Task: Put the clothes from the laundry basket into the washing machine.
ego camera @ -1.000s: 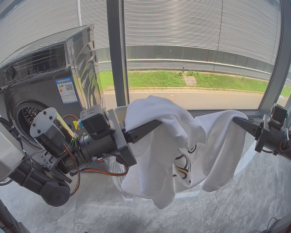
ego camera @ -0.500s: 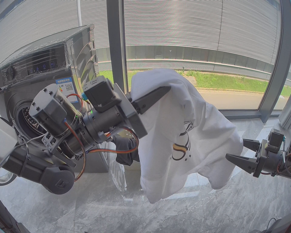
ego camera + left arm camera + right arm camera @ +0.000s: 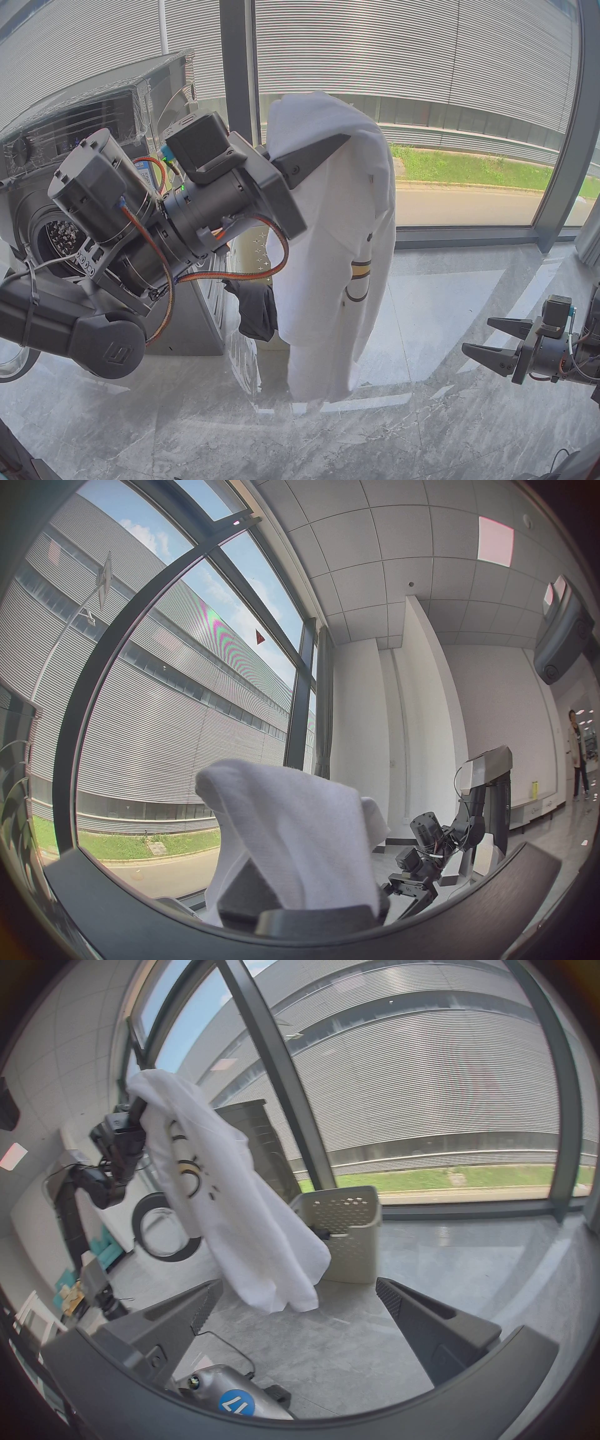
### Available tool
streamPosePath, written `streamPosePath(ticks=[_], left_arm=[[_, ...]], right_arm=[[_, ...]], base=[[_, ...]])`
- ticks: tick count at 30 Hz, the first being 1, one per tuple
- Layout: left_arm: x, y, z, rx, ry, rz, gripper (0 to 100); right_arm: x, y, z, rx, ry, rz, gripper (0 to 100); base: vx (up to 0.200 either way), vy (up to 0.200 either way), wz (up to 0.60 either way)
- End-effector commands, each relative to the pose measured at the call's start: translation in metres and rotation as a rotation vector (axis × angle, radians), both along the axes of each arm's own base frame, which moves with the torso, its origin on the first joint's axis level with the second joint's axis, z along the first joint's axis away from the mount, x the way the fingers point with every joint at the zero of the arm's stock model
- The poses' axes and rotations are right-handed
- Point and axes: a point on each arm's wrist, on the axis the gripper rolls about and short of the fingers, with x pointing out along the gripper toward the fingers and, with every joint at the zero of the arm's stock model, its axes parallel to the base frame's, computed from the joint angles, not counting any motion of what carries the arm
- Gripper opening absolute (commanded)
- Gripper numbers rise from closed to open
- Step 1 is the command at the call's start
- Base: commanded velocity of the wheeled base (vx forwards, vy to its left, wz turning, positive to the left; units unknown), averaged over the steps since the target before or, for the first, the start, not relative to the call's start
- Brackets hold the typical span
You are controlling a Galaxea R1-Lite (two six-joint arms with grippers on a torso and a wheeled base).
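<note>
The left gripper (image 3: pixel 332 147) is raised high and clamped on a white T-shirt (image 3: pixel 331 250). One dark finger (image 3: pixel 309 156) lies bare along the top of the cloth, while the other is buried under the fold. The shirt drapes over the claw's tip and hangs straight down from it in a long, narrow fall, with a dark and yellow print partly showing in the folds. Its hem hangs clear of the grey marble floor (image 3: pixel 437 406) (the right wrist view makes this plain).

Below the left claw and behind the hanging shirt stands the pale laundry basket (image 3: pixel 344 1229), with a dark garment (image 3: pixel 256 309) slung over its rim. To the left of that claw, behind the left arm, is the dark grey washing machine (image 3: pixel 94 125). Its round door (image 3: pixel 164 1227) is swung open and its drum opening (image 3: pixel 59 237) is exposed.

The right gripper (image 3: pixel 478 335) sits low and well off to the right of the shirt, touching nothing. Its two fingers are spread wide with nothing between them and point towards the shirt. Beyond both claws is a tall window (image 3: pixel 437 94).
</note>
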Motion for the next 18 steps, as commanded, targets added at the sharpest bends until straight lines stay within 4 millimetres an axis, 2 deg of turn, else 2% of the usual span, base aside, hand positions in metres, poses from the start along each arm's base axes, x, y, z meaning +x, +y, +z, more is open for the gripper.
streamPosePath(ticks=[1, 9, 16, 18], left_arm=[[-0.007, -0.006, 0.004, -0.006, -0.005, -0.025, 0], [-0.010, -0.010, 0.004, 0.002, 0.004, -0.040, 0], [-0.014, -0.015, 0.004, 0.002, 0.007, -0.061, 0], [-0.014, -0.015, 0.004, 0.002, 0.006, -0.059, 0]], right_arm=[[0.009, 0.019, 0.010, 0.019, -0.049, 0.215, 100], [0.023, 0.041, 0.011, 0.011, -0.060, 0.335, 100], [0.059, 0.057, 0.014, 0.014, -0.078, 0.344, 100], [0.063, 0.059, 0.015, 0.017, -0.089, 0.345, 100]], base=[[0.000, 0.000, 0.00], [0.000, 0.000, 0.00], [0.000, 0.000, 0.00], [0.000, 0.000, 0.00]])
